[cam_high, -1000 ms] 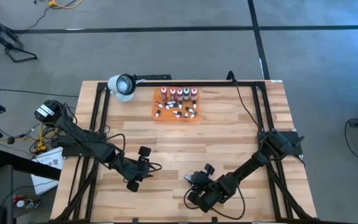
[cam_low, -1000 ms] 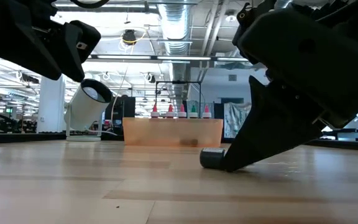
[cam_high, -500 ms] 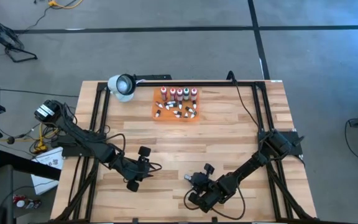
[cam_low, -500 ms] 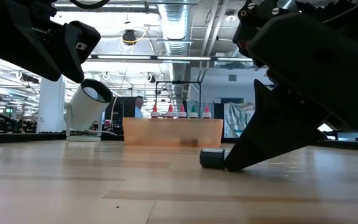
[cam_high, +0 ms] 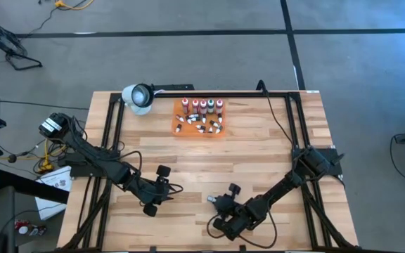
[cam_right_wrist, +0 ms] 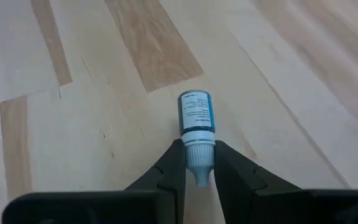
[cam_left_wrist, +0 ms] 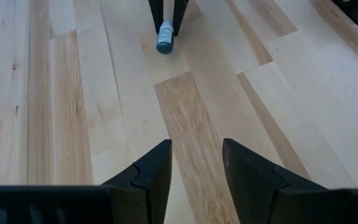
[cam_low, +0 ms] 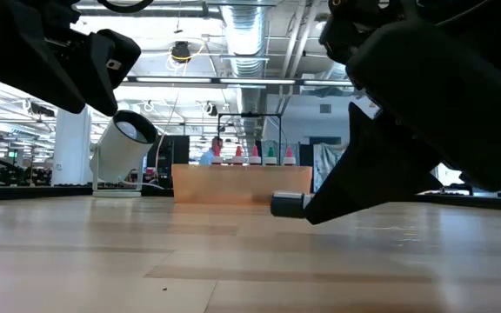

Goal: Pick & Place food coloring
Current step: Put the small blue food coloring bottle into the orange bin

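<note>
Blue bottle (cam_right_wrist: 196, 118): food coloring, clamped by its white cap end between your right gripper's fingers (cam_right_wrist: 173, 168), body pointing forward past the tips; near front-centre of the table (cam_high: 259, 140).
Right gripper (cam_high: 218, 202): closed on the blue bottle at the cap. Probably a cap grip because the bottle lay flat, and the cap was the narrow end that fit the jaws.
Lift: in the low view the bottle (cam_low: 287, 203) looks just off the wood; a second ago its end sat lower, on the table. You've started raising it.
Shift: in the high view the right gripper sits almost where it did a second ago.
Left gripper (cam_left_wrist: 194, 165): fingers apart, holding nothing, hovering over bare wood left of centre; unchanged from the earlier frame. Its camera sees the blue bottle (cam_left_wrist: 165, 37) held ahead.
Orange tray (cam_high: 176, 128): far edge of the table, well apart from both arms; holds the rest of the food coloring (cam_high: 201, 117), taller bottles upright in a row at the back, small vials scattered in front.
White lamp (cam_high: 138, 96): just left of the tray, not in your way.
Background: a person (cam_low: 214, 153) shows in the room beyond the tray, further right than half a second ago.
Next, as a guess: carry the bottle across to the tray.
</note>
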Controlling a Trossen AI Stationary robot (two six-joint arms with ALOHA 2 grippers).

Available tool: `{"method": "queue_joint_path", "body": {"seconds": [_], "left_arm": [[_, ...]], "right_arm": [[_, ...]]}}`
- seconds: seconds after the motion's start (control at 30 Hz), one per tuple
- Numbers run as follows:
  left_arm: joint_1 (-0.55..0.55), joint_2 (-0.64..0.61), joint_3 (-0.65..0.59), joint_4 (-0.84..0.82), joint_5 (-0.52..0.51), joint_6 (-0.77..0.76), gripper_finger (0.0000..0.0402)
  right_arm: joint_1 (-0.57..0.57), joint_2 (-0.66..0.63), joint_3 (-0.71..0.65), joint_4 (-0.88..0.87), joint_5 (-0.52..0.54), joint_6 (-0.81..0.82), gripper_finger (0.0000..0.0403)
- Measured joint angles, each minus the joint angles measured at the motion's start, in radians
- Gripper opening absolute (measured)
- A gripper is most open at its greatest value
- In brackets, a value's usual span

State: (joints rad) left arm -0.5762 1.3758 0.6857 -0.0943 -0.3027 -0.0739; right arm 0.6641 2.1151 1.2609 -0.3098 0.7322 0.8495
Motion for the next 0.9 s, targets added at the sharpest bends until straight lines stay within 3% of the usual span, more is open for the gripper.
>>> {"method": "queue_joint_path", "body": {"seconds": [0.23,0.53,0.9], "left_arm": [[0.000,0.000,0.000,0.001,0.000,0.000,0.0137],[0.000,0.000,0.000,0.012,0.000,-0.001,0.0137],[0.000,0.000,0.000,0.011,0.003,-0.001,0.0137]], "right_arm": [[-0.053,-0.021,0.065,-0.175,0.023,-0.118,0.0059],[-0.255,-0.054,0.203,-0.433,0.042,-0.346,0.0059],[-0.522,-0.144,0.225,-0.443,0.053,-0.465,0.0059]]}}
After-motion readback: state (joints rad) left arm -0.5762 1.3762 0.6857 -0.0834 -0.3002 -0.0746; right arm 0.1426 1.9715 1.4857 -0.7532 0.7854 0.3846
